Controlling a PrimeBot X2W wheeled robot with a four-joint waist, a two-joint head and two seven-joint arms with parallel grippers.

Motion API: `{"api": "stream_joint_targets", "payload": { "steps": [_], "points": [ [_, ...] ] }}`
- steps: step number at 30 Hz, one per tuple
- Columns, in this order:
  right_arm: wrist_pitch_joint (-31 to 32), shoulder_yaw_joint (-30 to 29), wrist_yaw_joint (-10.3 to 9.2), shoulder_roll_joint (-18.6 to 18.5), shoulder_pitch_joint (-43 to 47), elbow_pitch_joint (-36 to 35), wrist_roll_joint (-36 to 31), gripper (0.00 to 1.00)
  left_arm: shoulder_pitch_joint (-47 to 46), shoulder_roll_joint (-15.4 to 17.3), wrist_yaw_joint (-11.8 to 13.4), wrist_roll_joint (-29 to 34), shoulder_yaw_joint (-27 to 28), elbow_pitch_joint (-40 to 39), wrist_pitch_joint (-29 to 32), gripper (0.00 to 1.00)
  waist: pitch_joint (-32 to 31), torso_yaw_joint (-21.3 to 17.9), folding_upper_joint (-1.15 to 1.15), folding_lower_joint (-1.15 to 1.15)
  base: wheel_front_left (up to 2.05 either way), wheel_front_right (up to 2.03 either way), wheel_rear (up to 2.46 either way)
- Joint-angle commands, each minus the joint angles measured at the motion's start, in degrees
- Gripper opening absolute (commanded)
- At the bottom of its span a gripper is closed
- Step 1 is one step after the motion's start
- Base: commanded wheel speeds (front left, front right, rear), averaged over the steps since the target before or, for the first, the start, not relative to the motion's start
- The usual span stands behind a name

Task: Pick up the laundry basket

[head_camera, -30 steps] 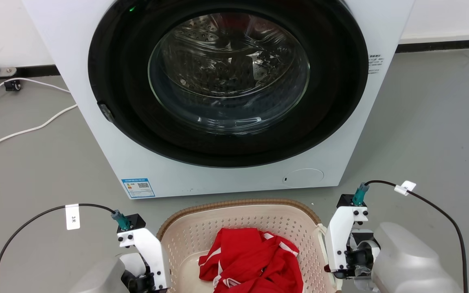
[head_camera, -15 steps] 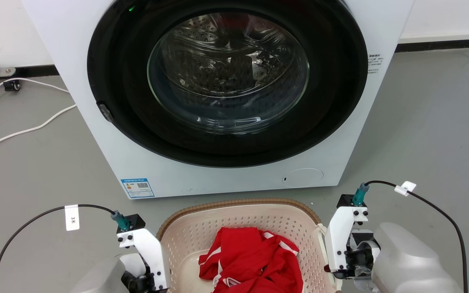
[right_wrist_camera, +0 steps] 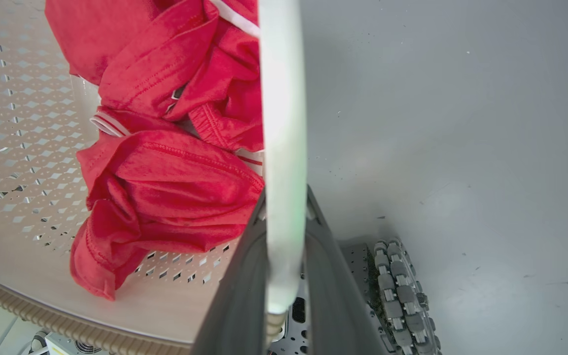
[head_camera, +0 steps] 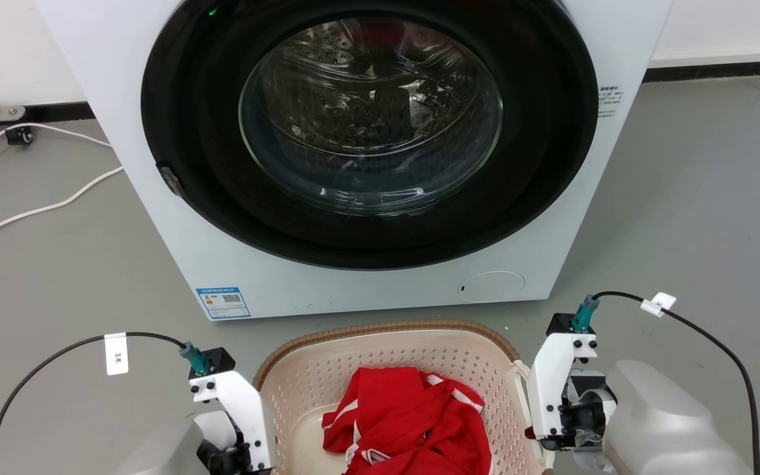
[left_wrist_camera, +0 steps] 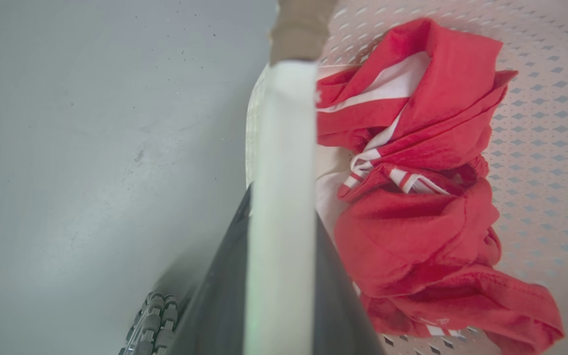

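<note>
The laundry basket (head_camera: 380, 328) stands at the bottom middle of the head view, cream and perforated with a brown woven rim, just in front of the washer. A red and white garment (head_camera: 413, 422) lies inside it. In the left wrist view my left gripper (left_wrist_camera: 281, 197) is shut on the basket's white left handle (left_wrist_camera: 284, 148), one dark finger on each side. In the right wrist view my right gripper (right_wrist_camera: 285, 197) is likewise shut on the white right handle (right_wrist_camera: 284, 123). Whether the basket's bottom touches the floor is hidden.
A white front-loading washer (head_camera: 367, 290) with a shut round glass door (head_camera: 370, 119) stands directly behind the basket. White cables (head_camera: 37, 211) lie on the grey floor at the left. My base's wheels (right_wrist_camera: 402, 291) are close under the basket's sides.
The whole head picture has shifted by a few pixels, so the camera moved slightly. Both grippers stay shut on the handles, and the basket keeps its place between them.
</note>
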Motion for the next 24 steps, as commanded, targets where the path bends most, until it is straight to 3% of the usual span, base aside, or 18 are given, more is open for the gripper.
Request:
{"api": "stream_joint_targets", "payload": {
  "steps": [1,24],
  "points": [
    [-0.3,0.1,0.02,0.2,-0.7,-0.2,0.4,0.0,-0.6,-0.4,-0.3,-0.4,-0.2,-0.3,-0.2,0.0,0.0,0.0,0.0,0.0,0.0,0.0,0.0],
    [-0.6,0.4,0.08,0.2,0.1,-0.1,1.2,0.0,-0.5,-0.7,-0.3,-2.0,-1.7,0.2,-1.4,0.0,-0.3,0.0,0.0,0.0,0.0,0.0,0.0]
  ]
}}
